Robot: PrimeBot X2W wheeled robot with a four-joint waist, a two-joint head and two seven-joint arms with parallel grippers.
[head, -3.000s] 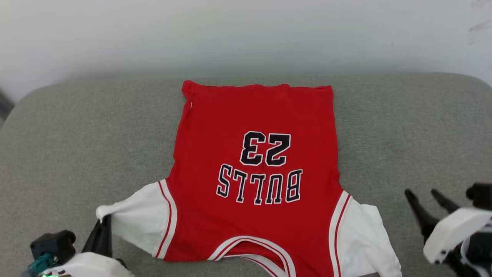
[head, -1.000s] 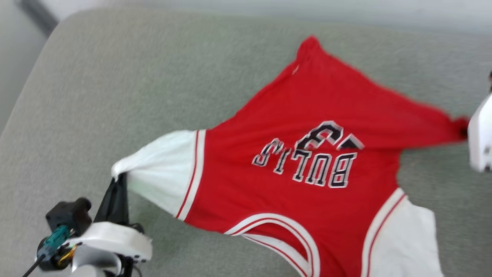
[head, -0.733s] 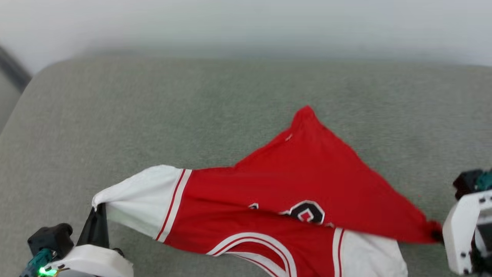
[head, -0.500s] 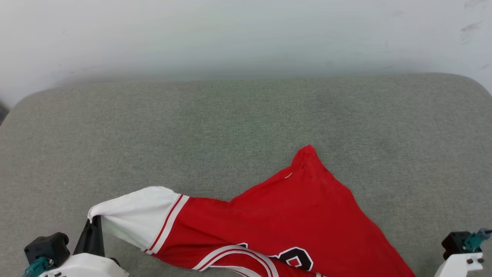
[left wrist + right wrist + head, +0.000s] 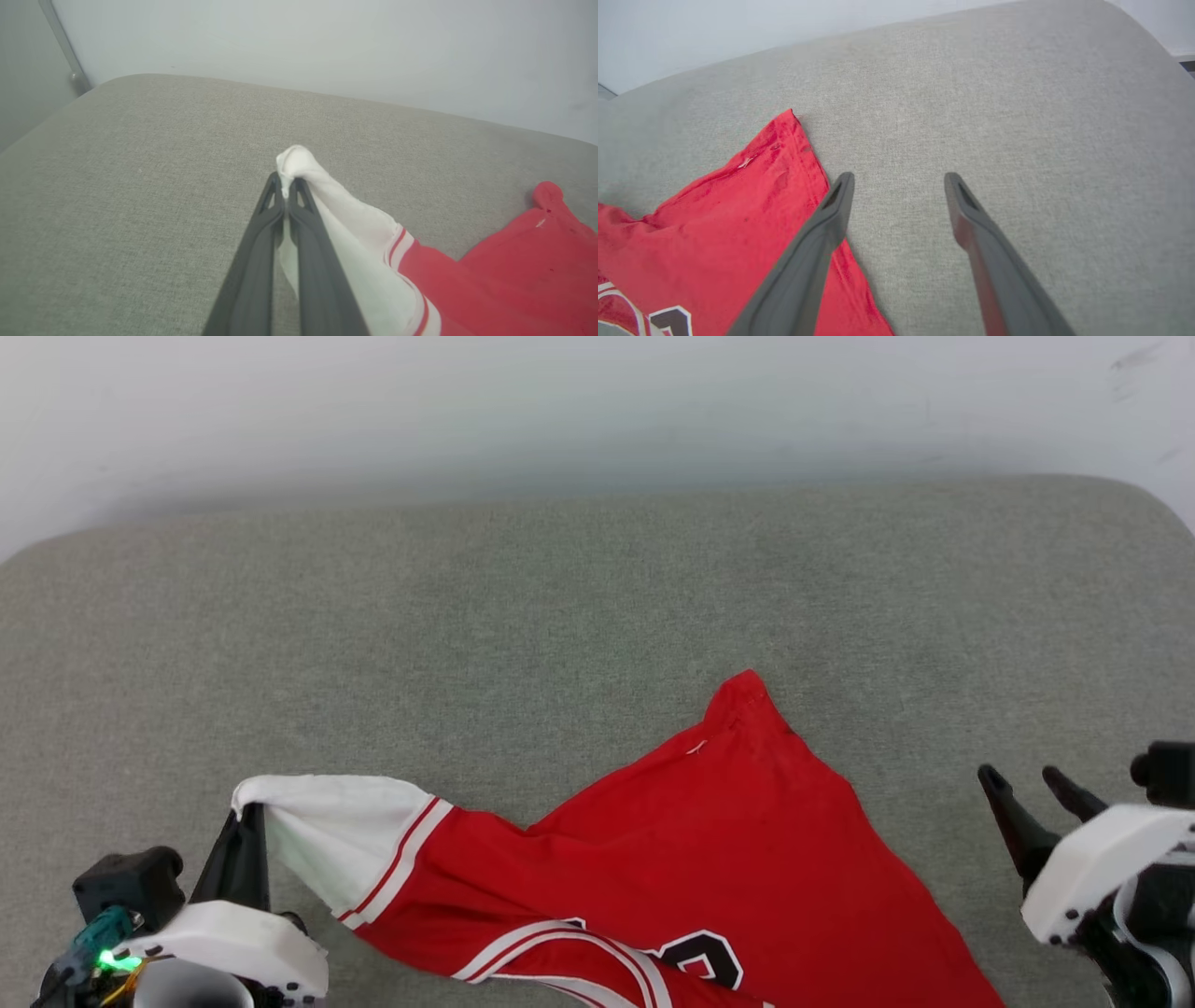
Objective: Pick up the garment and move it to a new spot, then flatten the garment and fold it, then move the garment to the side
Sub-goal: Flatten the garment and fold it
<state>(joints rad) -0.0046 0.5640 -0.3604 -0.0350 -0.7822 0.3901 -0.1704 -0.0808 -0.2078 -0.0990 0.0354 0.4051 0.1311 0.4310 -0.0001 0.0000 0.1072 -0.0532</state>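
Change since three seconds back: the garment [image 5: 709, 859] no longer lies spread with its print in full view. Its far right hem corner has been carried down toward the robot, so the red body now lies doubled over on a diagonal. Of the print you see just part of a numeral [image 5: 702, 963] at the bottom edge of the head view. The right hand [image 5: 1018, 775], clamped on that corner a second ago, has let go. Its fingers are spread wide with nothing between them, over bare grey surface [image 5: 560, 616] just beside the garment's right edge.

Left hand [image 5: 284, 181]: clenched on the tip of the white sleeve [image 5: 345, 219], with the cloth pinched between the fingertips and raised into a small peak.

Garment position: near edge of the surface, centre to right, partly running out of the head view's bottom. The other hem corner [image 5: 742, 695] points away from the robot.

Judgement: flattening isn't finished. You are still repositioning the garment before the fold and it is lopsided, with one hem corner down and one up.

Next move calls for taking that remaining corner and drawing it up and out to the right, so the garment is stretched between both hands. The right hand is free and the nearer of the two. The left hand's hold will likely resist a pull on that side, so keep that hold or the cloth may skew.
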